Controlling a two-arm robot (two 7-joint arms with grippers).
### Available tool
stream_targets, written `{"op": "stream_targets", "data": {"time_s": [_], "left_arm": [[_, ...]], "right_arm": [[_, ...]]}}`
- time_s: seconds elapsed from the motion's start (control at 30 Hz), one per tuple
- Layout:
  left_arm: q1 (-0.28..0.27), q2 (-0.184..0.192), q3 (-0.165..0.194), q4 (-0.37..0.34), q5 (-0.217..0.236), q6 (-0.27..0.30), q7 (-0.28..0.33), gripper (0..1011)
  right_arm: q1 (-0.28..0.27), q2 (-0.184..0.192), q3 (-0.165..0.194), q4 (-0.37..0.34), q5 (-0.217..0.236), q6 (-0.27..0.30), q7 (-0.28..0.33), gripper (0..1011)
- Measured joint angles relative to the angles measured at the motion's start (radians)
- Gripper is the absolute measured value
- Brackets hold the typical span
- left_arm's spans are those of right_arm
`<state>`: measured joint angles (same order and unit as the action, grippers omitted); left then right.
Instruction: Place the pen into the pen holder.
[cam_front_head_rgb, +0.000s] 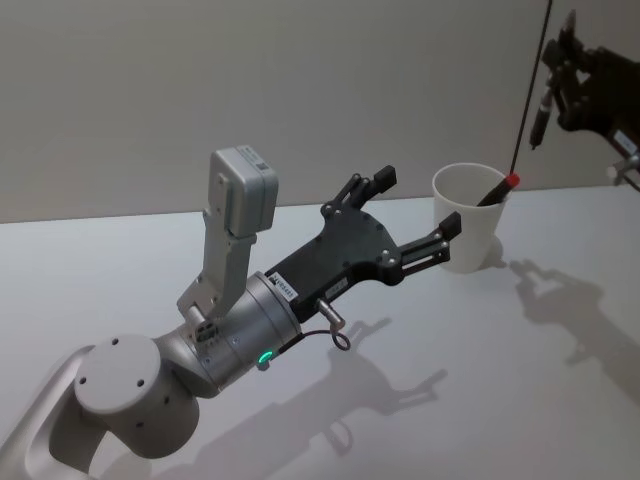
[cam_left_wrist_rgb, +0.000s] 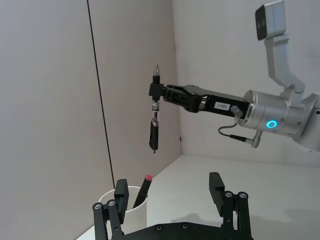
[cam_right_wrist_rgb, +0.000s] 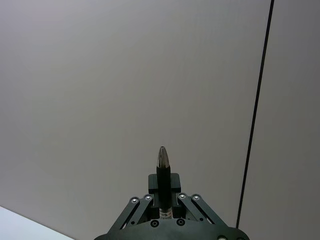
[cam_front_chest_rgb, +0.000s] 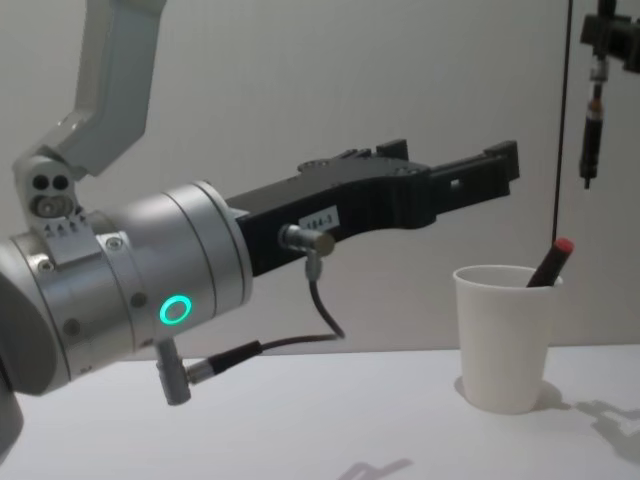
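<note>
In the head view, the pen holder (cam_front_head_rgb: 470, 230) is seen standing upright on the white counter (cam_front_head_rgb: 480, 380), with a red-capped pen (cam_front_head_rgb: 497, 189) leaning inside it. The left gripper (cam_front_head_rgb: 415, 212) is held just beside the cup, its fingers spread wide and holding nothing, while the right gripper (cam_front_head_rgb: 562, 62) is raised high at the upper right with a dark pen (cam_front_head_rgb: 540, 112) hanging from it. In the left wrist view, the dark pen is seen clamped upright near its upper end between the closed right fingers (cam_left_wrist_rgb: 156, 90), well above the cup and apart from it. In the right wrist view, the pen's tip is seen projecting beyond the fingers. In the chest view, the pen hangs above the cup, slightly to its right.
</note>
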<state>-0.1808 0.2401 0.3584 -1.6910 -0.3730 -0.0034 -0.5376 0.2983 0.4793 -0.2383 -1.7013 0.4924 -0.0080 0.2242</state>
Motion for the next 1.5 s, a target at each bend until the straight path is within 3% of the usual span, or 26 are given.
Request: {"op": "stream_targets", "data": {"time_s": [0.13,0.33,0.57,1.13,1.5], "left_arm": [[0.0,0.0,0.0,0.0,0.0,0.0,0.0,1001],[0.0,0.0,0.0,0.0,0.0,0.0,0.0,1001],[0.0,0.0,0.0,0.0,0.0,0.0,0.0,1001],[0.0,0.0,0.0,0.0,0.0,0.0,0.0,1001],[0.0,0.0,0.0,0.0,0.0,0.0,0.0,1001]], "right_arm": [[0.03,-0.02,-0.01,0.046,-0.069,-0.009,-0.003,109],[0.063,-0.047,-0.025,0.106,-0.136,-0.019,-0.003,109],[0.097,-0.081,-0.043,0.176,-0.188,-0.03,0.002,109],[0.147,-0.148,-0.084,0.299,-0.241,-0.027,0.025,109],[0.159,-0.171,-0.099,0.334,-0.251,-0.013,0.028,147]]}}
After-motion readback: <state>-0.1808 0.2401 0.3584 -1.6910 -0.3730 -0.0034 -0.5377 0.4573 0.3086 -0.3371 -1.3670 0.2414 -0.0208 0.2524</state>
